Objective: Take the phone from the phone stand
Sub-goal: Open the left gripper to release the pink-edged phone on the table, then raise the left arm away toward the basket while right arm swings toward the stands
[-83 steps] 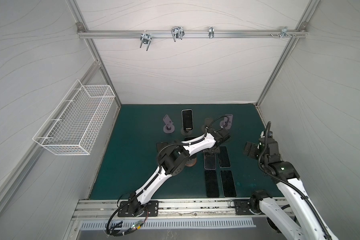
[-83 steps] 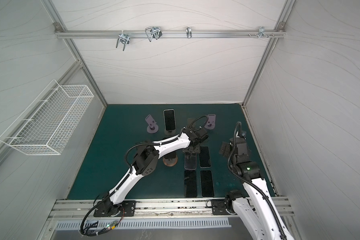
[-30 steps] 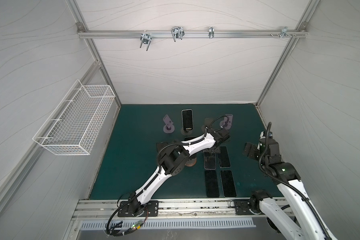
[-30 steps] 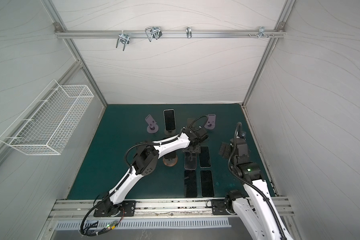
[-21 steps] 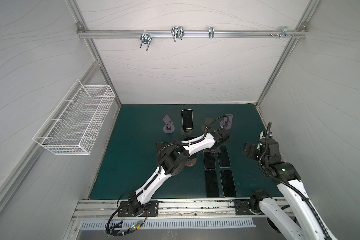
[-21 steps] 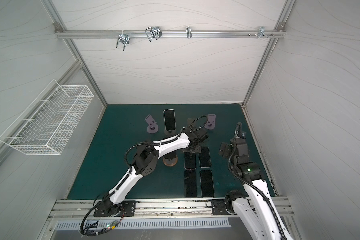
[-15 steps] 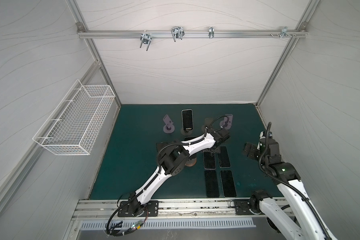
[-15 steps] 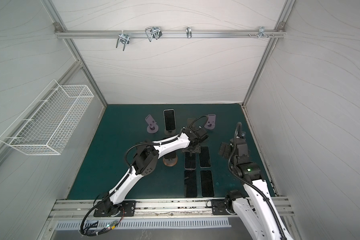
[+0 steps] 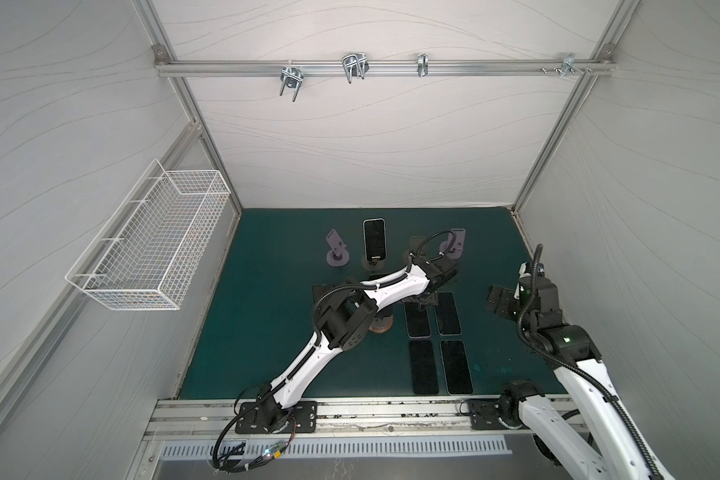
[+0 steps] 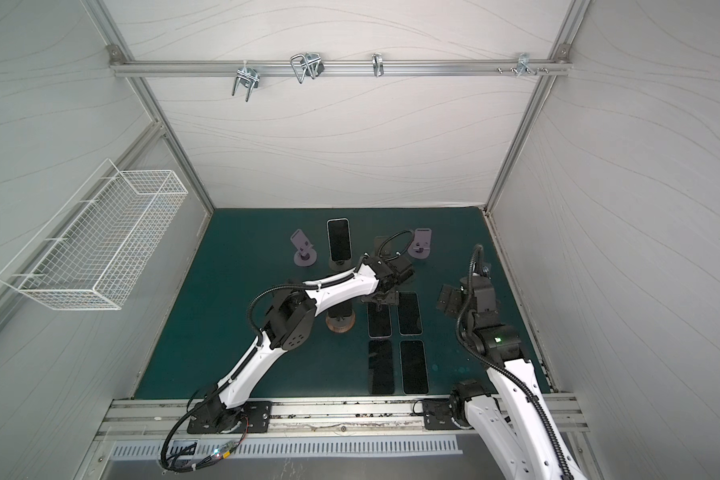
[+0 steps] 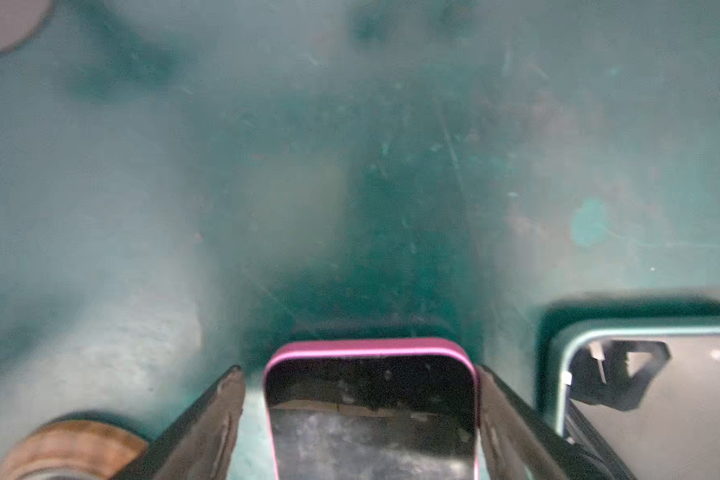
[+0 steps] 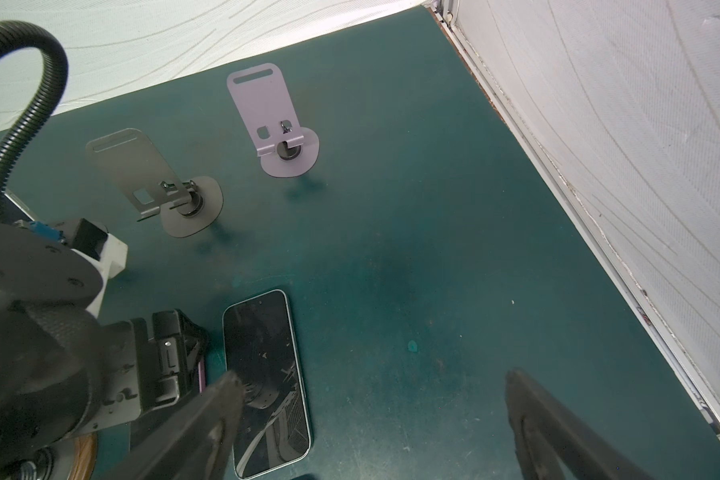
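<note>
One dark phone [image 9: 374,244] [image 10: 339,244] stands upright on a phone stand [image 9: 373,264] at the back of the green mat. My left gripper [image 9: 422,300] [image 10: 381,305] [image 11: 360,374] is low over a pink-edged phone [image 11: 371,415] [image 9: 417,323] that lies flat on the mat. It is open: one finger [image 11: 208,424] stands clear of the phone's edge, the other finger [image 11: 512,415] is right beside it. My right gripper [image 9: 497,301] [image 10: 447,303] [image 12: 373,380] hangs open and empty above bare mat at the right.
Three more phones lie flat: [image 9: 447,313], [image 9: 423,368], [image 9: 456,365]. Empty stands: purple [image 9: 336,249], grey [image 12: 159,183], purple [image 12: 275,120]. A brown round-based stand [image 9: 381,324] sits under my left arm. A wire basket [image 9: 150,249] hangs on the left wall.
My left jaws have widened and let go of the pink-edged phone, which now lies flat. Neither arm has shifted noticeably.
</note>
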